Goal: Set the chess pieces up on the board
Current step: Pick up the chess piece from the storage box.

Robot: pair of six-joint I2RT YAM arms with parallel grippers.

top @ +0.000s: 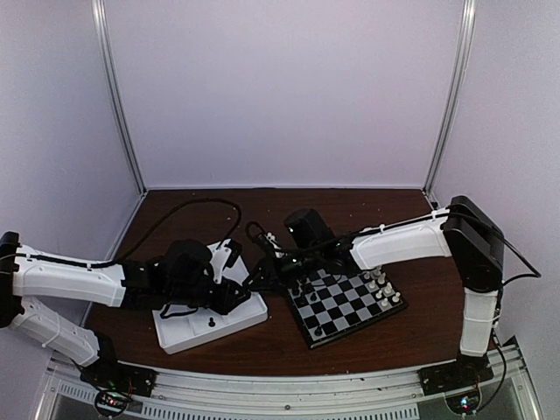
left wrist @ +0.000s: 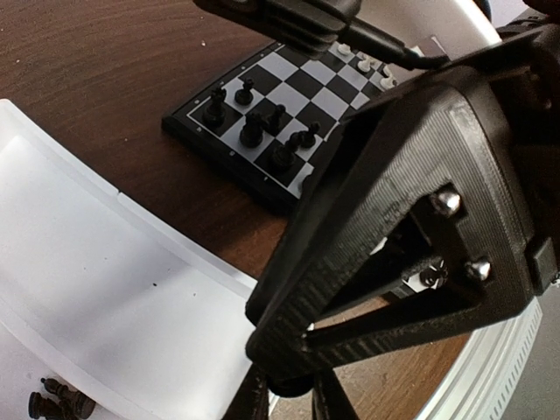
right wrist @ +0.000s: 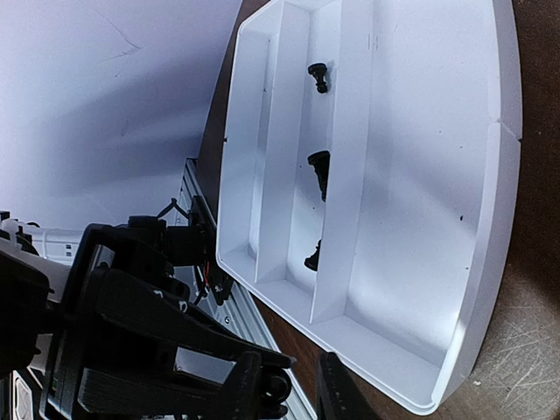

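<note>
Firstly, white partitioned tray (top: 188,337): smooth moulded plastic, narrow channels corralling loose chess pieces (right wrist: 320,171) for picking. Left gripper (left wrist: 289,407) above it, matte ribbed black fingers clenched; whether on a piece, cannot tell. Right gripper (right wrist: 302,394) at tray's 2 o'clock, fingers slightly parted, nothing seen between, probably poised to fetch. Board (top: 359,325) at tray's 3 o'clock: chequered, thin-rimmed, black men at 9 o'clock end, white pieces (top: 382,287) opposite. Dark wood-grain worktop (top: 175,210) beyond.

One board (top: 346,306), with about six black pieces (left wrist: 252,131) on its side nearest the tray (right wrist: 420,175); white pieces (top: 382,289) along its opposite side, too small to count; one tray beside the board, three black pieces in it
</note>
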